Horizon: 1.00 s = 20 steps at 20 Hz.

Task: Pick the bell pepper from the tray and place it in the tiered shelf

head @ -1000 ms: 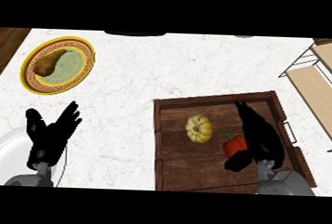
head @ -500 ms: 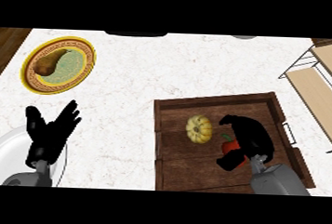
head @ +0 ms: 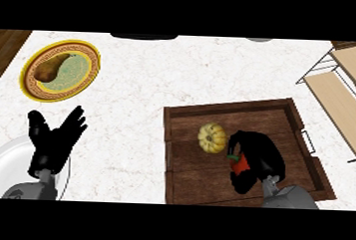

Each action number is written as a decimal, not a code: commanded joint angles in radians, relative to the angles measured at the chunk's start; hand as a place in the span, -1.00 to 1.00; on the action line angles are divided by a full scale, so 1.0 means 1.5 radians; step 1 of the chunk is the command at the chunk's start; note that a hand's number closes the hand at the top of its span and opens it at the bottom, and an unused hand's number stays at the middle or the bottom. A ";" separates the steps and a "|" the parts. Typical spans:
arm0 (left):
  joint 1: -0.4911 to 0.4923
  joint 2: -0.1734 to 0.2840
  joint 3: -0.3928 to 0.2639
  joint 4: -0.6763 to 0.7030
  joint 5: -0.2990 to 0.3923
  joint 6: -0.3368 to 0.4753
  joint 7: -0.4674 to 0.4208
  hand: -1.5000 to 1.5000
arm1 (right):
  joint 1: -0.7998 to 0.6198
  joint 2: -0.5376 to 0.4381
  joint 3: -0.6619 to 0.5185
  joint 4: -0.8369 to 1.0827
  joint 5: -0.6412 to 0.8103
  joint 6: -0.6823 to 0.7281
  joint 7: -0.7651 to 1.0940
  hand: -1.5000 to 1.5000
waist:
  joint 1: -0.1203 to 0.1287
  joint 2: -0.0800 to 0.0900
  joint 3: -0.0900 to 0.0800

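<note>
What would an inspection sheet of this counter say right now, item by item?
Surface: white marbled counter; dark wood strip at the far left edge.
Job's things: red bell pepper in the wooden tray, mostly hidden by the right hand; tiered shelf at the right edge, its boards bare where seen.
Clutter: small yellow squash in the tray beside the pepper; gold-rimmed plate at upper left, holding a brown pear; white plate at lower left, partly under the left hand.
Hands: right hand curled round the pepper; left hand open, resting at lower left.
Cables: nothing seen.
Surroundings: dark objects cut off at the top edge, cannot identify.
</note>
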 commanded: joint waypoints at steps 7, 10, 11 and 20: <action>0.015 0.004 0.003 -0.006 -0.001 -0.007 -0.007 0.00 | -0.100 0.083 -0.290 0.054 0.033 -0.194 0.310 1.00 | -0.003 0.020 0.005; 0.009 -0.004 -0.010 -0.010 -0.003 -0.013 -0.010 0.00 | -0.205 0.084 -0.328 0.084 0.122 -0.274 0.419 1.00 | 0.027 0.017 0.004; 0.004 -0.010 -0.018 -0.014 -0.008 -0.008 -0.002 0.00 | -0.245 0.081 -0.324 0.088 0.163 -0.281 0.466 1.00 | 0.030 0.014 0.003; 0.014 -0.019 -0.012 -0.001 0.001 -0.013 -0.009 0.00 | -0.507 0.031 -0.366 0.148 0.418 -0.202 0.636 1.00 | 0.021 0.006 0.003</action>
